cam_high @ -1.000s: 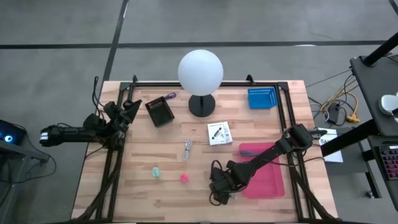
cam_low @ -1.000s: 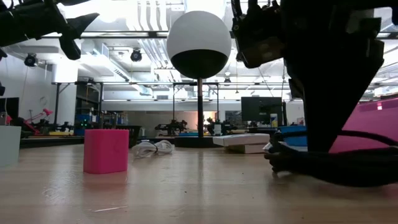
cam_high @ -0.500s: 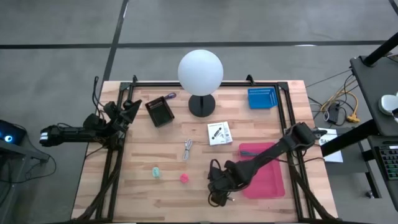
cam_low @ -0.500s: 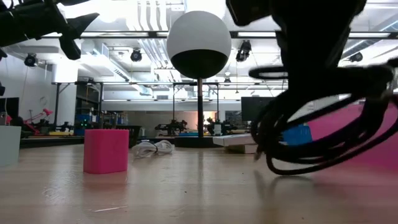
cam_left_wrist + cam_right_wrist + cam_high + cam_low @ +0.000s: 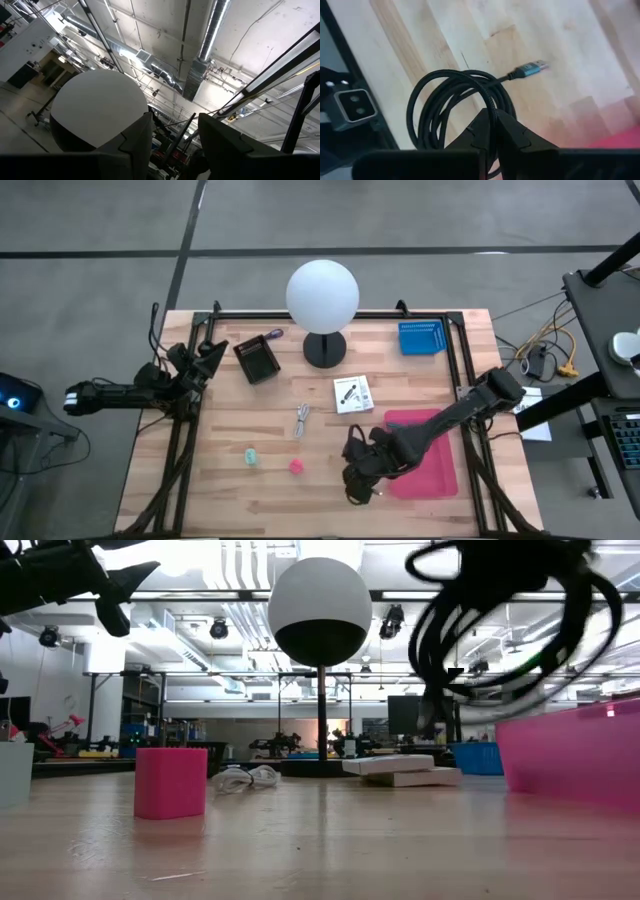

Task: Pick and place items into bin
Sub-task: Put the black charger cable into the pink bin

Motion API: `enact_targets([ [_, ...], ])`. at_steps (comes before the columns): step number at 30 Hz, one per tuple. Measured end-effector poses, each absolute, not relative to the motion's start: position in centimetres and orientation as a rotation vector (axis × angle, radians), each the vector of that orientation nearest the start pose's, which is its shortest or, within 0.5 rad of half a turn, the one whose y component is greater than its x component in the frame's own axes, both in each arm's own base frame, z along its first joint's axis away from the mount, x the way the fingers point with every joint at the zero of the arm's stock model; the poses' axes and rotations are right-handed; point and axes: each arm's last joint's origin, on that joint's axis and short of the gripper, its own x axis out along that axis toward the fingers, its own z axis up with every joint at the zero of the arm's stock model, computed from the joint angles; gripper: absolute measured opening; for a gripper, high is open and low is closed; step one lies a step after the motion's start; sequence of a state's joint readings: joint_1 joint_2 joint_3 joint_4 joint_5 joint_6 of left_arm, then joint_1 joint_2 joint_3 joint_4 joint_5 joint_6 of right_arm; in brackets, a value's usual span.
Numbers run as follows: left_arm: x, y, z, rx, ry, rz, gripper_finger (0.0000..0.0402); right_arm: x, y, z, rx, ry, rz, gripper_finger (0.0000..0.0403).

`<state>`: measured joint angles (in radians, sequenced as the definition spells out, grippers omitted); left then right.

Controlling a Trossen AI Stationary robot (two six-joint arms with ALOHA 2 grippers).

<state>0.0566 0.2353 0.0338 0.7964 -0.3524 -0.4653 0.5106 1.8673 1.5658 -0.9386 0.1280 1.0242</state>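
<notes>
A dark coiled cable point(image 5: 356, 472) hangs above the table's near middle, just left of the pink bin point(image 5: 432, 462), and my right gripper point(image 5: 368, 460) is shut on it. In the low view the cable point(image 5: 500, 630) shows high above the tabletop. On the wood lie a white printed card point(image 5: 353, 394), a small white cable point(image 5: 302, 420), a small teal block point(image 5: 251, 457) and a pink block point(image 5: 297, 467). My left gripper point(image 5: 214, 352) waits open at the table's left edge, tilted upward, with nothing between its fingers. My right gripper pinches a single strand of the coil point(image 5: 489, 106) between its two fingers, coming from above and slanting down. The loops hang slack around and below the fingers, clear of the table. The plug end point(image 5: 532, 67) dangles free.
A white globe lamp point(image 5: 322, 298) on a black base stands at the far middle. A black box point(image 5: 257, 360) with a purple-handled tool point(image 5: 273, 335) beside it is at the far left, and a blue basket point(image 5: 421, 338) at the far right. Bare wood lies along the near left.
My right gripper has risen, still shut, and carried the coiled cable up off the table. The cable lay on the wood a second ago and now hangs clear, high in the low view.
</notes>
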Motion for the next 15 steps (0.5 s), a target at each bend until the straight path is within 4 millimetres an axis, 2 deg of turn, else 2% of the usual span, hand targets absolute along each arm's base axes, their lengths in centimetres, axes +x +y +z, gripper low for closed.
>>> enact_targets([
  [15, 9.3, 1.5, 22.8, -0.533, -0.673, 0.254, 0.0144, 29.2, 15.6, 30.3, 0.484, 1.108, -0.434, 0.0008],
])
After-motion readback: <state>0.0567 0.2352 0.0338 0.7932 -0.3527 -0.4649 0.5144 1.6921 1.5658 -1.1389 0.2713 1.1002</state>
